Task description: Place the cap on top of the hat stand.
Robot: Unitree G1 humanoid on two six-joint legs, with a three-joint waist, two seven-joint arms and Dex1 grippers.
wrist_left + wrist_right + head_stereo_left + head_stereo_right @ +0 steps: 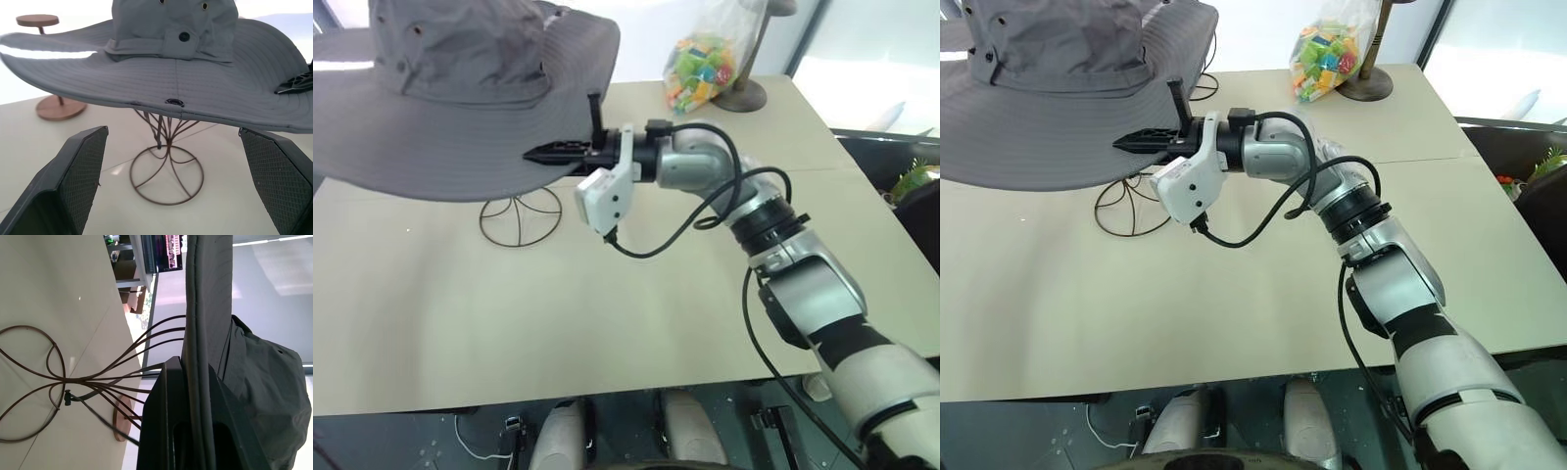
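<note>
Cap [460,98] in grey fabric sits spread over the top of the wire hat stand [166,166] on your beige table [607,323], its wide brim drooping all round and hiding the cage beneath; from the head camera you see just the stand's round ring base and thin stem poking out below the brim. Your right gripper [548,152] reaches in level from the right, its two black fingers pinched shut on the brim's near edge, and your right wrist camera shows the fabric pressed flat between the pads with the stand's curved wires fanning out just beside it. Your left gripper [181,181] hangs back from the hat with its fingers [73,176] spread wide apart and nothing between them, looking straight at the stand's base, with the brim's edge above. On the hat's crown you can make out small metal eyelets and a side snap. At the far edge of the table stands a clear bag of brightly coloured blocks [703,69], just beside the round base of a pole stand [741,96]. In your left wrist camera a second pole stand with a reddish-brown disc base [59,107] rises beyond the brim.
</note>
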